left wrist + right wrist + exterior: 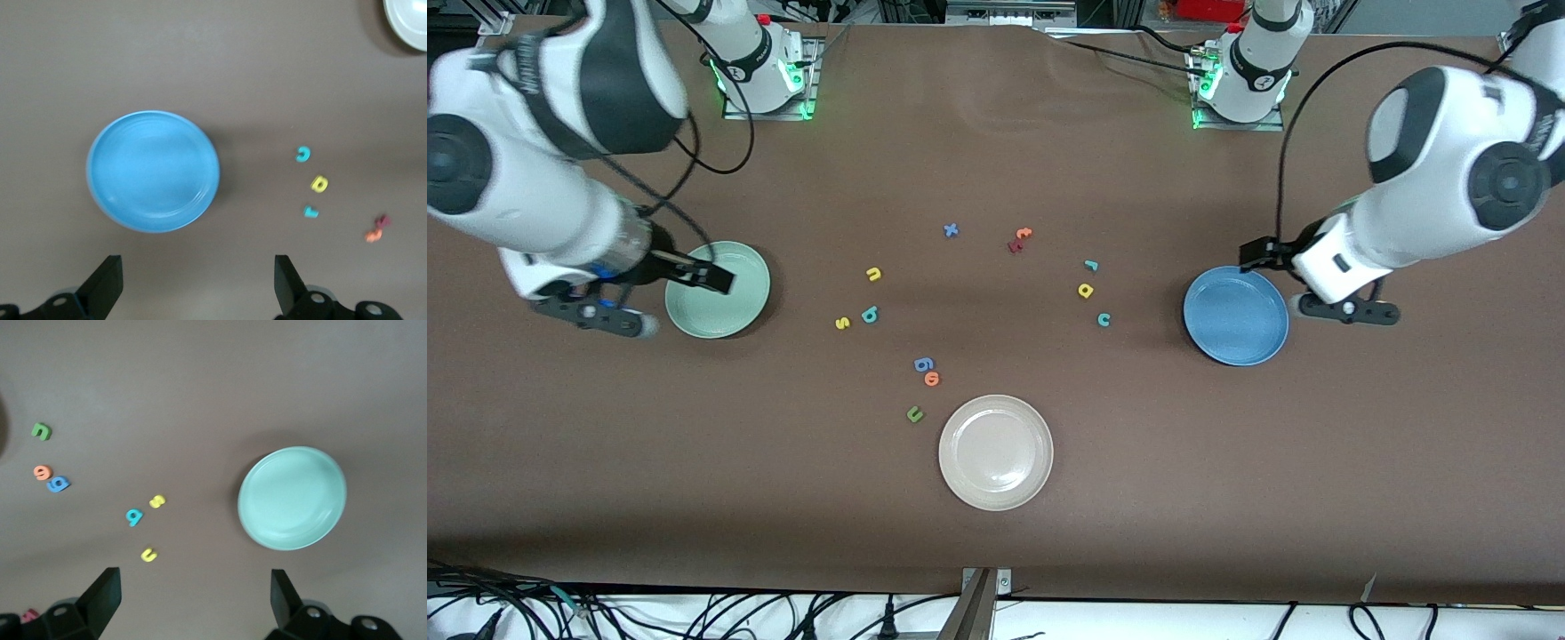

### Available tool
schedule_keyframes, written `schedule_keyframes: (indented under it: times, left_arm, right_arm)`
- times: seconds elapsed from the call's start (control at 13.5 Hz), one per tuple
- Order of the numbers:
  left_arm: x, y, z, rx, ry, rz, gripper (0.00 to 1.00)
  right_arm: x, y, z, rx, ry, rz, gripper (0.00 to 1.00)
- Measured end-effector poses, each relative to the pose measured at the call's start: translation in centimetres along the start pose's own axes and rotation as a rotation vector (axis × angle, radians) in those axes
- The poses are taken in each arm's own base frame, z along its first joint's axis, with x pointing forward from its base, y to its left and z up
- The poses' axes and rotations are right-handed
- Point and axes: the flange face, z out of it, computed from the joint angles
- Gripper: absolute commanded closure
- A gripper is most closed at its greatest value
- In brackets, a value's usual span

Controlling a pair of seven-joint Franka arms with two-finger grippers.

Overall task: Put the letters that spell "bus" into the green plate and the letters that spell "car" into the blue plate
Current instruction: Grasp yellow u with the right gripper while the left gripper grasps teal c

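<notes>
Both pincers, left (193,287) and right (193,603), gape empty; the tiny foam letters (870,313) ahead are light and soft: pinch across the edges.

Open left pincer (195,288) above blue plate (153,171), teal c (303,154) nearby.

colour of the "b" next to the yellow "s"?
Teal "b"; clearest in the right wrist view.
</notes>
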Motion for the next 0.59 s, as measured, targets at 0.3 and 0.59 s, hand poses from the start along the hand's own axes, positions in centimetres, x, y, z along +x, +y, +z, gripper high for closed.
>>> schedule_keyframes:
  times: [0.3, 0.59]
  left_arm:
    - [-1.3, 6.6, 6.8, -0.023, 0.090, -0.027, 0.00]
    - [-2.9, 10.9, 15.1, 0.039, 0.133, -0.039, 0.00]
  right_arm:
    - [-2.8, -6.6, 5.0, -0.033, -0.003, 0.154, 0.01]
    - [-5.6, -9.8, 11.9, -0.019, 0.006, 0.324, 0.01]
